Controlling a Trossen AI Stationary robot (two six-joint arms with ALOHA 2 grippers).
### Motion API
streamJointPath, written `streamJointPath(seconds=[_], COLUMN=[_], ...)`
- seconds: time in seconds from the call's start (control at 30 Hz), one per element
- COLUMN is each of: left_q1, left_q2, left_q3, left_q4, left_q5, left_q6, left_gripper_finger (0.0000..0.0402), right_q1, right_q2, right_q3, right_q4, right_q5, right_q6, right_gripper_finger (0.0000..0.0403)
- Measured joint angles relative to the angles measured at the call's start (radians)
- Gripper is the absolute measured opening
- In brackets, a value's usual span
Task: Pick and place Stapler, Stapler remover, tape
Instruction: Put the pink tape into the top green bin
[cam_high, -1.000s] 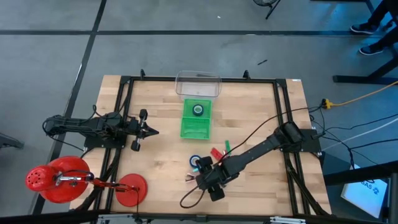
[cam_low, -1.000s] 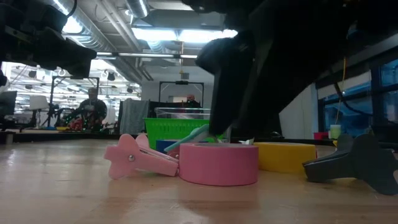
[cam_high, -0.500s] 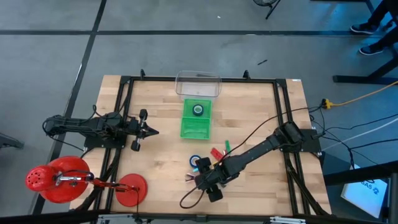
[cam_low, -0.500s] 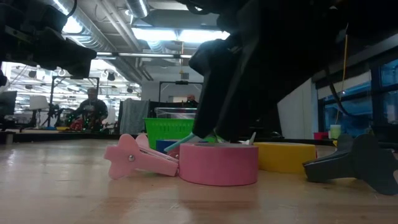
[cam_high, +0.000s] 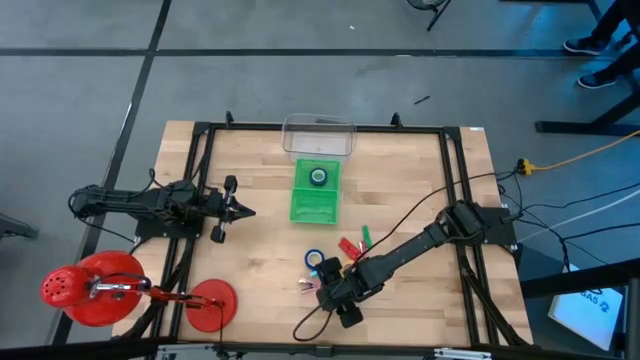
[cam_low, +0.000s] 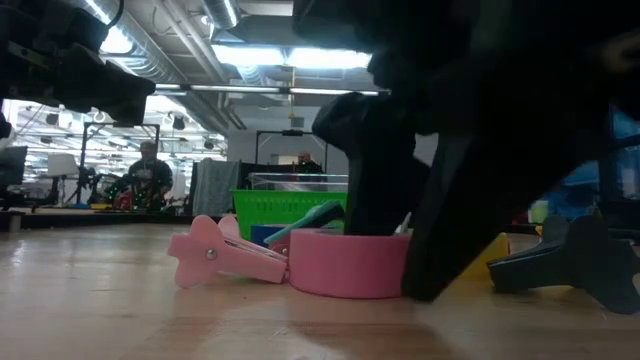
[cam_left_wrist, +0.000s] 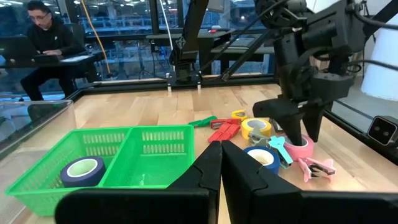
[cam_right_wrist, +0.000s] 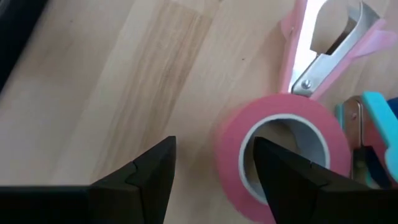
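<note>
I judge the pink tape roll pickup is in hand. My right gripper stands open, one finger inside the roll's hollow, the other outside its wall; contact appears close, though I cannot confirm it. Next move: close on the wall, then lift. Left gripper waits with fingers together

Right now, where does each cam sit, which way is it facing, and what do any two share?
High: overhead, straight down on the table; both arms show, right hand at the pile.
Low: tabletop height, level toward the room; right arm's dark bulk behind the pink tape.
Left wrist: looks over the green basket past the shut left hand.
Right wrist: down past open fingers straddling the pink tape's wall.
Shared: all four show the pink tape.
</note>
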Motion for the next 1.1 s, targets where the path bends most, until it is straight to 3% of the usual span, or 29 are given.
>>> streamJointPath(seconds=[0.13, 0.47, 0.73, 1.1], left_q1=[0.000, 0.000, 0.000, 0.000], left_q2=[0.000, 0.000, 0.000, 0.000], left_q3=[0.000, 0.000, 0.000, 0.000], left_q4=[0.000, 0.000, 0.000, 0.000], left_q5=[0.000, 0.000, 0.000, 0.000], left_q6=[0.000, 0.000, 0.000, 0.000], left_gripper_finger=[0.0005, 0.0008, 0.0004, 0.0006], right_q1=[0.000, 0.000, 0.001, -0.005], right_q2=[0.003, 0.004, 0.010, 0.009], right_q3=[0.000, 0.004, 0.055, 0.323], right_q4=[0.003, -0.010, -0.064, -0.158], right_q5=[0.006, 0.008, -0.095, -0.092], right_q6=[0.005, 0.011, 0.034, -0.082], right_gripper_finger=[0.0190, 0.0044, 0.0043, 0.0045])
